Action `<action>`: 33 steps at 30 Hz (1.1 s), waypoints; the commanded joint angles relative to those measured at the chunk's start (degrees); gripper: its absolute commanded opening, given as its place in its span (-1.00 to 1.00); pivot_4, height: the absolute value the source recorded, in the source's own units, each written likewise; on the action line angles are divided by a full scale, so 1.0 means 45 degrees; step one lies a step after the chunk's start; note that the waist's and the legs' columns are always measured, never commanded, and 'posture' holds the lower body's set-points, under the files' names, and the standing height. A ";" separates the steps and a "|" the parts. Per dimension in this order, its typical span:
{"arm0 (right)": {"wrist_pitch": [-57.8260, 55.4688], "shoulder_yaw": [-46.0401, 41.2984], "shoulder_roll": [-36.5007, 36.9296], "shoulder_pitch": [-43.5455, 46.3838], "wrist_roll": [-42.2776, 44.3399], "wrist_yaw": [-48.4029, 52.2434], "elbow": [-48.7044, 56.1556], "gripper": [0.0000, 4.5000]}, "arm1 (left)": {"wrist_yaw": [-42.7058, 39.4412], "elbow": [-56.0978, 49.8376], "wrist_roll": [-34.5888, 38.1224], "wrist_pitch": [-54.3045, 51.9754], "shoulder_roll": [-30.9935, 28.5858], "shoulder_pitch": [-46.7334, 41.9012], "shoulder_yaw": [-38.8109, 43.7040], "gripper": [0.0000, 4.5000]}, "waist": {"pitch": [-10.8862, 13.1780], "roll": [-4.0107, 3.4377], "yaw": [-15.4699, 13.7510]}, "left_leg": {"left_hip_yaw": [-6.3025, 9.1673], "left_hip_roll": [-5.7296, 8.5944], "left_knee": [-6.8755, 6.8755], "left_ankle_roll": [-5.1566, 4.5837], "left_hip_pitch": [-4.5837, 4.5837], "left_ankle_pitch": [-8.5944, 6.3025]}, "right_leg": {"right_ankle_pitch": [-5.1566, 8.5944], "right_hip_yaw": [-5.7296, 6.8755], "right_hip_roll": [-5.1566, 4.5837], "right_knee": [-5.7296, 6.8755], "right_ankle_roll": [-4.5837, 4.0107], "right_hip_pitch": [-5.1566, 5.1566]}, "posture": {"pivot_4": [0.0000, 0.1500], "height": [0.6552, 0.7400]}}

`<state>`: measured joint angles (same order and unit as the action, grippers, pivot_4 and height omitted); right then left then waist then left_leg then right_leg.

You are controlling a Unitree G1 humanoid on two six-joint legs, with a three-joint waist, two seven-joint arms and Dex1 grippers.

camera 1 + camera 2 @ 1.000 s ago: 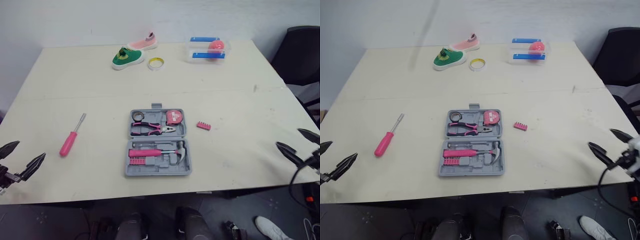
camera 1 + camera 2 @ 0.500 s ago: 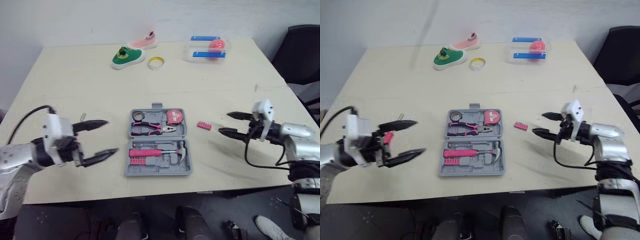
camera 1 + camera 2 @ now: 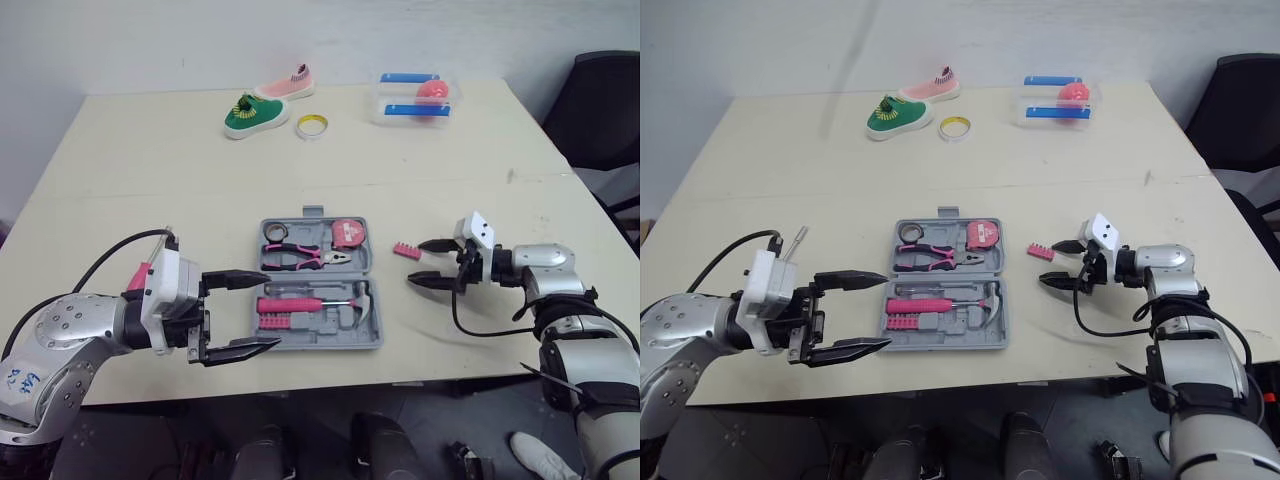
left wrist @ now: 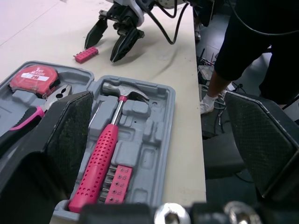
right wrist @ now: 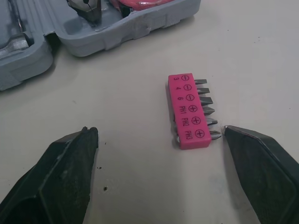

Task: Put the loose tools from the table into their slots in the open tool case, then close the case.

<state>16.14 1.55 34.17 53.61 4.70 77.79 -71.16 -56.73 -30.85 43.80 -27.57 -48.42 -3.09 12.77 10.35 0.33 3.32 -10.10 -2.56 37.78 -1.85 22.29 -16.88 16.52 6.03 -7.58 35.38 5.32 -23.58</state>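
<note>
ok so the pink bit holder [image 5: 187, 112] is the loose piece that matters here. It's flat on the table [image 3: 480, 180], just right of the open tool case [image 3: 370, 340], near it but not touching. The right gripper [image 3: 414, 263] is by far the nearer one, jaws spread wide with nothing in them. The holder sits just past its fingertips on the case side, not between them yet. It's also off-centre, closer to the far finger than the near one.

In the right wrist view its long axis runs roughly along the reach direction. The bits stick out sideways toward one finger, so I reckon closing would squeeze it across the short way. My guess is it needs a small push forward plus a nudge sideways to centre it first.

The left gripper [image 3: 272, 310] is wide open and empty too, hovering at the case's left edge. The screwdriver [image 3: 141, 275] pokes out from behind that arm, also not put away yet
</note>
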 commanded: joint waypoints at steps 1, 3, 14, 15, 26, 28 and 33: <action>0.0141 -0.0212 -0.0119 0.0301 -0.0267 -0.0341 -0.0277 1.00 | 0.0031 -0.0497 0.0288 -0.0082 -0.0104 0.0059 0.0405 0.99 | 0.0000 0.0000 0.0001 | 0.0002 -0.0006 0.0010 0.0006 -0.0001 -0.0003 | 0.0004 0.0000 -0.0001 0.0011 -0.0007 0.0000 | 1.00 1.00; 0.0079 -0.0262 -0.0246 0.0413 -0.0342 -0.0481 -0.0398 1.00 | 0.0080 -0.0677 0.0318 -0.0193 -0.0120 0.0068 0.0377 0.99 | 0.0000 0.0000 0.0002 | 0.0005 -0.0016 0.0021 0.0012 -0.0001 -0.0007 | 0.0010 -0.0001 -0.0003 0.0022 -0.0018 0.0000 | 1.00 1.00; 0.0011 -0.0244 -0.0599 0.0364 -0.0735 -0.0543 -0.0631 0.39 | -0.0131 -0.0941 0.0470 -0.0600 -0.0312 -0.0064 0.0237 1.00 | 0.0000 -0.0001 0.0015 | 0.0012 -0.0050 0.0036 0.0047 -0.0010 -0.0018 | 0.0038 0.0004 0.0002 0.0056 -0.0069 -0.0002 | 1.00 1.00; 0.0060 -0.0222 -0.0622 0.0357 -0.0812 -0.0561 -0.0644 0.17 | -0.0192 -0.0905 0.0465 -0.0605 -0.0349 -0.0086 0.0227 1.00 | 0.0000 0.0000 0.0014 | 0.0014 -0.0051 0.0036 0.0050 -0.0010 -0.0019 | 0.0040 0.0006 0.0004 0.0056 -0.0072 -0.0002 | 1.00 1.00; 0.0782 -0.0953 -0.0321 0.0389 -0.0381 -0.0089 -0.0336 -0.66 | -0.0421 -0.0877 0.0286 -0.0444 -0.0140 -0.0157 -0.0113 1.00 | -0.0001 0.0001 0.0013 | 0.0015 -0.0050 0.0044 0.0054 -0.0018 -0.0019 | 0.0043 0.0005 0.0009 0.0068 -0.0076 0.0003 | 1.00 1.00; 0.0741 -0.1147 -0.0280 0.0488 -0.0027 0.0719 0.0157 -0.66 | -0.0572 -0.0641 -0.0017 -0.0060 -0.0140 -0.0204 -0.0014 1.00 | 0.0001 -0.0001 0.0005 | 0.0016 -0.0051 0.0043 0.0055 -0.0014 -0.0019 | 0.0045 0.0006 0.0010 0.0068 -0.0080 -0.0002 | 1.00 1.00; -0.1009 -0.1056 -0.0078 0.0236 0.0679 0.1978 0.3330 -0.66 | -0.0781 -0.0023 -0.0915 0.1341 0.0151 0.0063 0.0230 1.00 | 0.0003 -0.0006 0.0002 | 0.0015 -0.0054 0.0042 0.0056 -0.0012 -0.0020 | 0.0046 0.0008 0.0012 0.0071 -0.0081 -0.0006 | 1.00 1.00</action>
<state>15.72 -2.69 32.83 54.81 5.06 84.44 -63.05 -59.87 -31.44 40.86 -24.13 -48.31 -3.43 12.40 10.36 0.30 3.33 -10.02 -2.81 37.97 -1.60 22.23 -16.97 16.72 6.07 -7.55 35.70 4.95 -23.61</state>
